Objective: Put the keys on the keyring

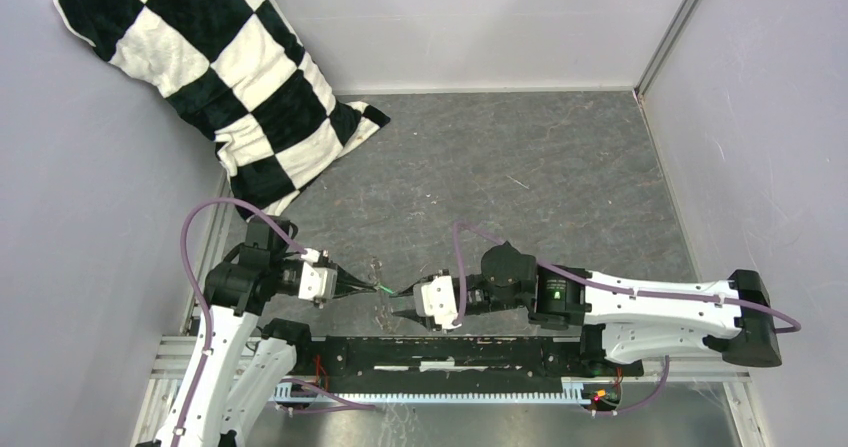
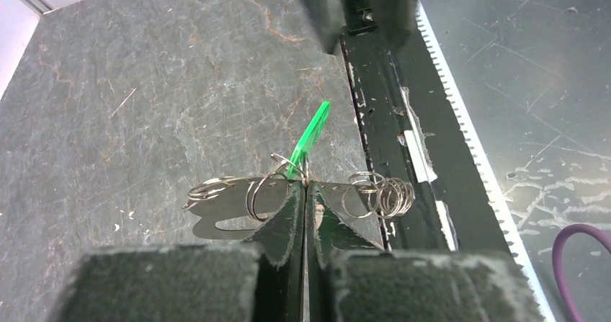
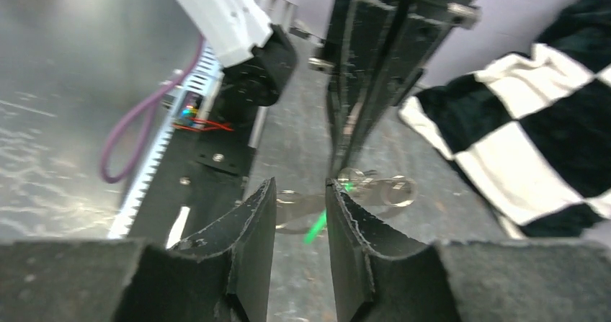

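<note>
Keyring [image 2: 209, 187] sits clenched in left hand [image 2: 305, 189], green key [image 2: 311, 135] jutting up; right hand [image 3: 301, 192] released, nearby.

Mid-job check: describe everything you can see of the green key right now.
The green key is a thin, bright green, plastic-looking strip. Its base sits at the shut fingertips of the left gripper, among the silvery coils of the keyring. It slants toward the right gripper, whose open fingers frame its free end. Contact there is unclear.
</note>
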Tool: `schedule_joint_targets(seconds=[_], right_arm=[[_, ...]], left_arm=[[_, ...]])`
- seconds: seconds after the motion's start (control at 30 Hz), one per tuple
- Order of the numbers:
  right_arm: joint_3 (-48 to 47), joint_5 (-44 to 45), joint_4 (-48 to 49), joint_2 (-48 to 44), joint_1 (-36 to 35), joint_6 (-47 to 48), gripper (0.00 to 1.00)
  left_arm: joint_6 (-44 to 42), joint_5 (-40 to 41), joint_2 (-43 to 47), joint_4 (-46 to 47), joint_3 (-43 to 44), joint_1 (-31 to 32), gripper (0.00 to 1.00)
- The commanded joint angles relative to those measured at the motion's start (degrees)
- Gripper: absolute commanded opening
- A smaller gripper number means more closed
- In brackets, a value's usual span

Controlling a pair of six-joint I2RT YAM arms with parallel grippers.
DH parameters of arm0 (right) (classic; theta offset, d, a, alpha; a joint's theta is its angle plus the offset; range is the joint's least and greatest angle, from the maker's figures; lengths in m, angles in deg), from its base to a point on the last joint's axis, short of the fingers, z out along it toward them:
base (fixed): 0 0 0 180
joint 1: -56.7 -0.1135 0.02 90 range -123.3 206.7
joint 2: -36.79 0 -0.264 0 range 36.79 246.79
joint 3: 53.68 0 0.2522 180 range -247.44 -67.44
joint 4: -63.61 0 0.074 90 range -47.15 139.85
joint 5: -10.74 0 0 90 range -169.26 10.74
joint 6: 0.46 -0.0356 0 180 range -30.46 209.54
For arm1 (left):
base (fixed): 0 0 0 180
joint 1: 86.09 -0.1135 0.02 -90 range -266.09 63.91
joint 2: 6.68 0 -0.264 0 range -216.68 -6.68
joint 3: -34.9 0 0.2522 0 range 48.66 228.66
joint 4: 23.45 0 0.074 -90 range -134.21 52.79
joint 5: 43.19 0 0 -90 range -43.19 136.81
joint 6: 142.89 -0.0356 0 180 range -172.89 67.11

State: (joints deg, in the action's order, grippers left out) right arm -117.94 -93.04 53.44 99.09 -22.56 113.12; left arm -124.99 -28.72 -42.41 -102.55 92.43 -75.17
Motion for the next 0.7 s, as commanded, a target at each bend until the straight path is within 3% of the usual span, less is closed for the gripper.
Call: schedule_joint_targets(seconds=[0.0,0.67], right_arm=[[1.75,-8.27,7.55,-0.85,-0.26,-9.29,0.36],[3.04,-0.76,7.65,5.62,4.31,-13.99,0.37]], left_arm=[[7.91,-3.95,-0.77,4.87,1.84,0.07,0.02],[9.19,-4.8,-0.58,4.87,3.23,0.11,0.02]])
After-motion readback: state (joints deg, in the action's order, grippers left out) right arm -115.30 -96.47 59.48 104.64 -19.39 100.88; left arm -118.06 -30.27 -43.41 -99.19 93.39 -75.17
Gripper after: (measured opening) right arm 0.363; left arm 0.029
